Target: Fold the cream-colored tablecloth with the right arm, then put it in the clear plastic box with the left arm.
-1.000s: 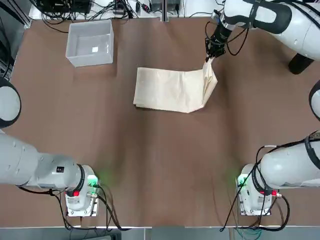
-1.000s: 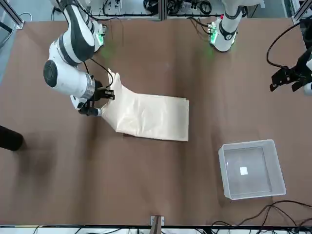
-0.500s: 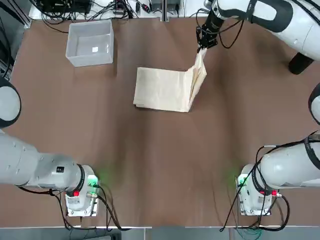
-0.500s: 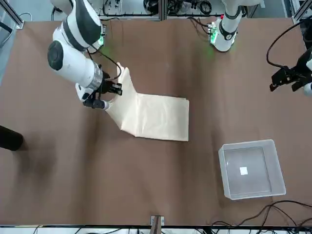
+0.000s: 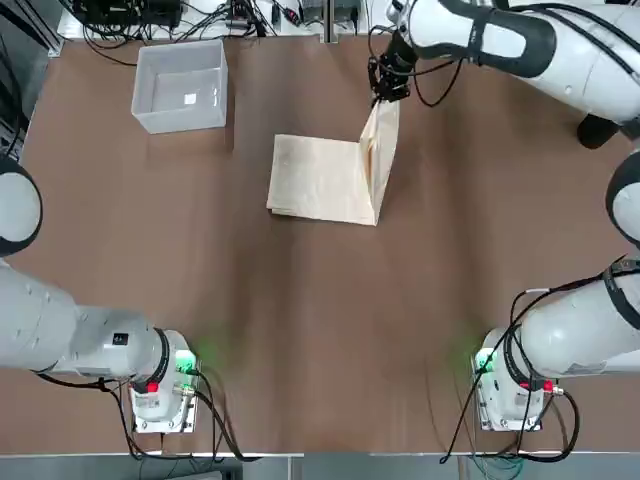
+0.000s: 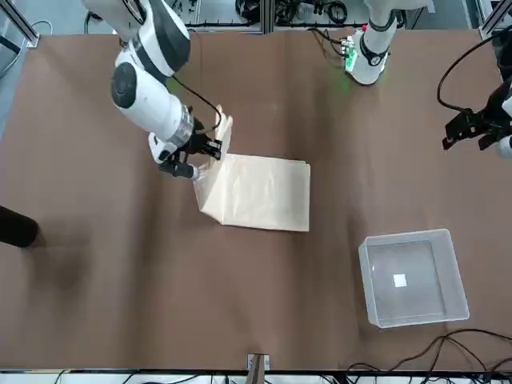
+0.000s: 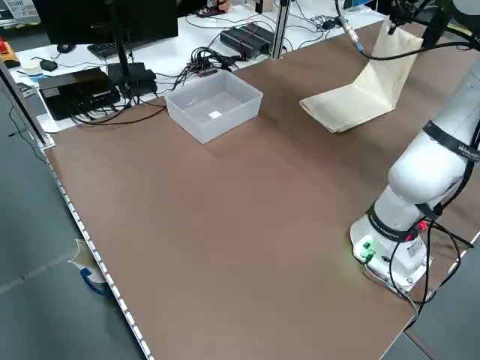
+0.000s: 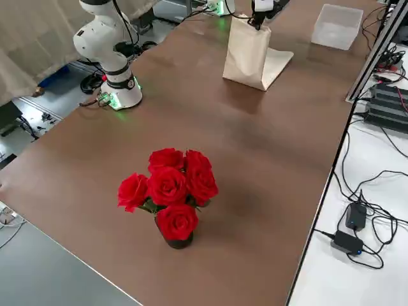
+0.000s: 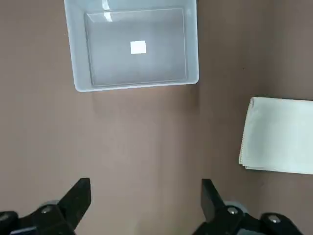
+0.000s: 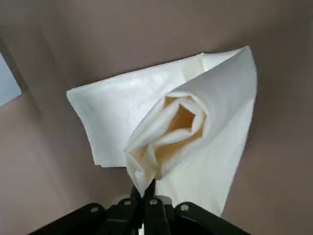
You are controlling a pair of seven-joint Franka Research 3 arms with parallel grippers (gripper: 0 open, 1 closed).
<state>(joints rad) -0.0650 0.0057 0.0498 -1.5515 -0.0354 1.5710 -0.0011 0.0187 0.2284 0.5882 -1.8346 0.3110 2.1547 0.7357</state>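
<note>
Brown table (image 5: 300,330): clear plastic box (image 5: 181,84) holds 1 blank white label (image 5: 190,98).

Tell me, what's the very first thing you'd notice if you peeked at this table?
The right gripper, shut on a corner of the cream tablecloth, holds one side of it up like a little wall at the far middle of the table. A bunch of red roses stands alone at the robot's right end. The clear plastic box sits in the far left corner.
</note>
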